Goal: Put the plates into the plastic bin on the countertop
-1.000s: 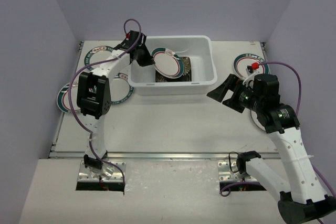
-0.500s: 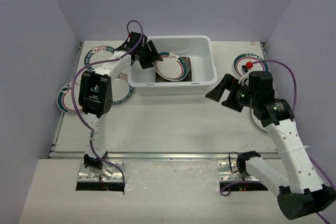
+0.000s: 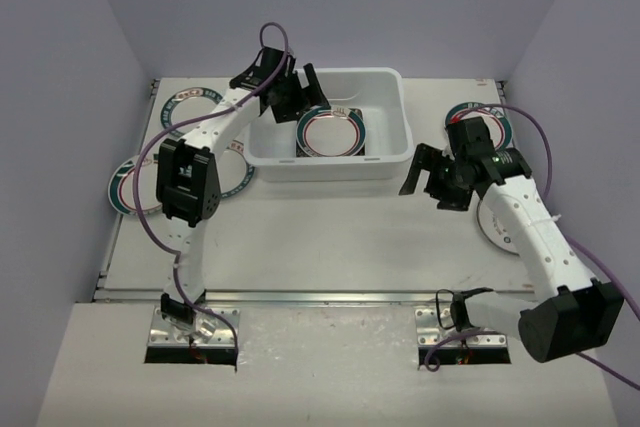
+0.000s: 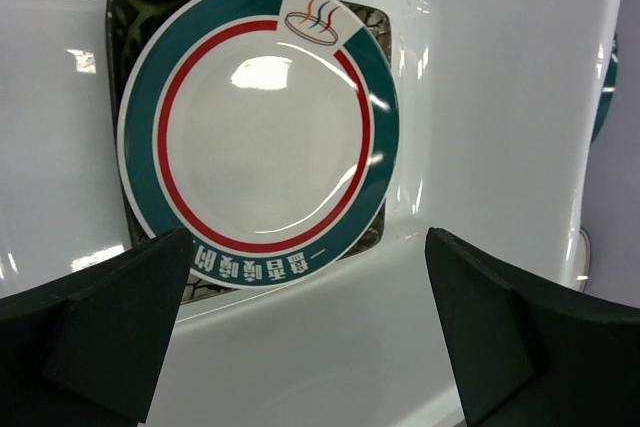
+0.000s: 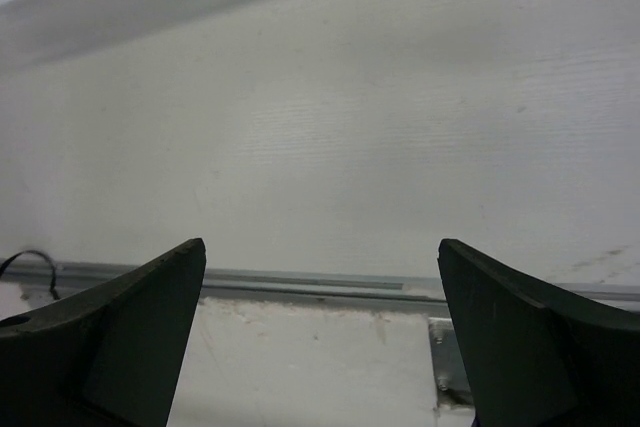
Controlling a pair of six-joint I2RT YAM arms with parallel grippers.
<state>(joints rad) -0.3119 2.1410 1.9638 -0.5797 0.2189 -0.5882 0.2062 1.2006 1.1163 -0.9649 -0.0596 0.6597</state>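
A round white plate (image 3: 330, 133) with a teal rim and red ring lies flat in the white plastic bin (image 3: 385, 87), on top of a black square plate (image 4: 128, 5). In the left wrist view this round plate (image 4: 258, 137) sits free ahead of the fingers. My left gripper (image 3: 300, 92) hovers open over the bin's left end, holding nothing. My right gripper (image 3: 428, 182) stands open and empty above the countertop (image 3: 330, 237), just right of the bin. More round plates lie on the left (image 3: 190, 107) (image 3: 132, 187) and on the right (image 3: 478, 119) (image 3: 500, 225).
A third left-hand plate (image 3: 230, 162) is partly under the left arm. A metal rail (image 5: 300, 280) runs along the countertop's near edge. Lilac walls close in the left, back and right sides.
My left gripper has opened and let go of the round plate, which dropped from tilted to flat in the bin. The right arm turned and its gripper shifted a little.
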